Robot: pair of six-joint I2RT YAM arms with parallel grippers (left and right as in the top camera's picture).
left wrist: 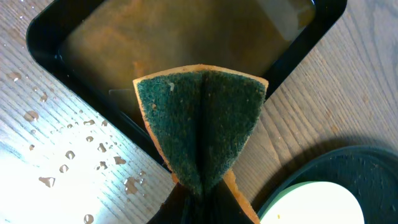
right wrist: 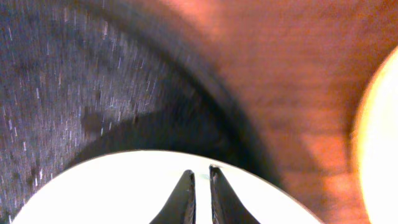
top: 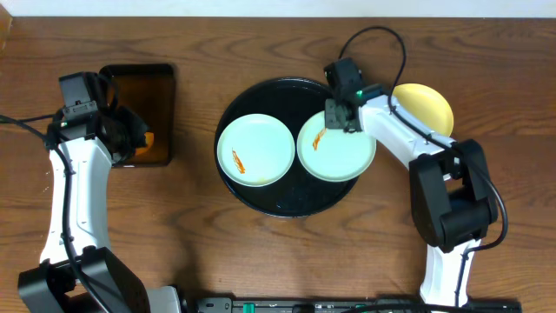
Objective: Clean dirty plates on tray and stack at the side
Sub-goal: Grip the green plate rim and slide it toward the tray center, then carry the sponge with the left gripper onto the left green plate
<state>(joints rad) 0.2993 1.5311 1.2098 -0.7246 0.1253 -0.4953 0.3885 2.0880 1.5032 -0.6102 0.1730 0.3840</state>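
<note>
The round black tray (top: 282,202) holds a pale mint-blue plate (top: 254,149) with an orange smear on its left half. A second mint-blue plate (top: 339,155), also smeared, lies over the tray's right rim. My right gripper (top: 343,117) is opening, empty, over that plate's far edge; the right wrist view shows its fingers (right wrist: 199,177) just above the pale rim (right wrist: 112,186). The pale yellow plate (top: 426,106) sits on the table to the right, with no smear visible. My left gripper (top: 137,139) is shut on a folded green-and-orange sponge (left wrist: 202,118).
A rectangular black tray (top: 139,83) of brownish liquid (left wrist: 186,37) lies at the left, under the sponge. Water drops (left wrist: 68,155) dot the table beside it. The round tray's rim (left wrist: 348,165) and the left plate (left wrist: 317,205) show in the left wrist view. The yellow plate also shows in the right wrist view (right wrist: 382,155).
</note>
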